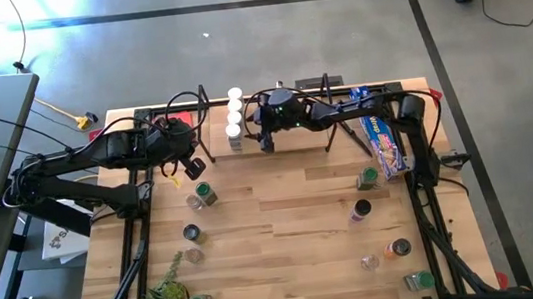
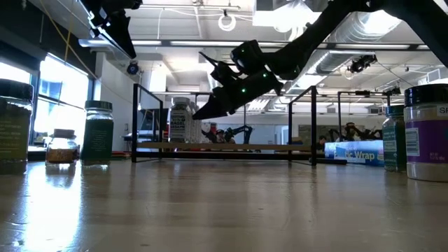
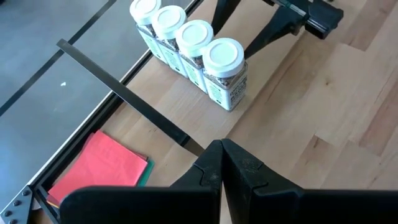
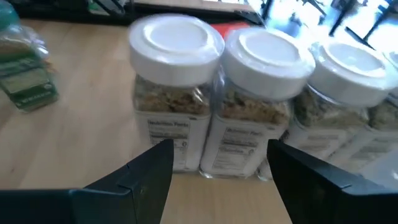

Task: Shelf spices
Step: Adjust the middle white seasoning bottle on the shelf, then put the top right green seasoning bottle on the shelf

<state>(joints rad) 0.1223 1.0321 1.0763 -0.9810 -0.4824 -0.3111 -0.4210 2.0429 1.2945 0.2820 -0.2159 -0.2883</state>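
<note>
Spice jars: four white-capped ones [image 1: 235,116] stand in a tight row on the shelf [image 1: 277,153] at 12 o'clock of the table [image 1: 287,238], caps touching cap to cap. The rest are loose on the table: green-capped jar [image 1: 204,193] at 9 o'clock, a clear-topped one [image 1: 192,234] just below it, a black-topped jar [image 1: 362,209] and an orange-bodied one [image 1: 400,248] toward 4 o'clock, more along the near edge by the green plant [image 1: 168,298].

Right gripper [image 1: 267,145] hangs just beside the near end of the white-capped row, fingers [image 4: 140,177] spread wide, nothing between them; its wrist view looks straight at the end jar [image 4: 176,93] with a gap on each side of the fingers. Looks like a jar has just been set down and let go, though that is my guess from the empty spread fingers. Left gripper [image 1: 194,166] waits at 10 o'clock beside the shelf's left upright, fingers [image 3: 214,168] pressed together, holding nothing. A blue wrap box [image 1: 382,136] lies at 2 o'clock, a red square [image 3: 99,165] past the shelf edge.

Step in hand: release at the shelf. Next move calls for backing the right gripper up and clear without nudging the row, then going for a loose jar; the green-capped one by the wrap box seems closest on its side.
</note>
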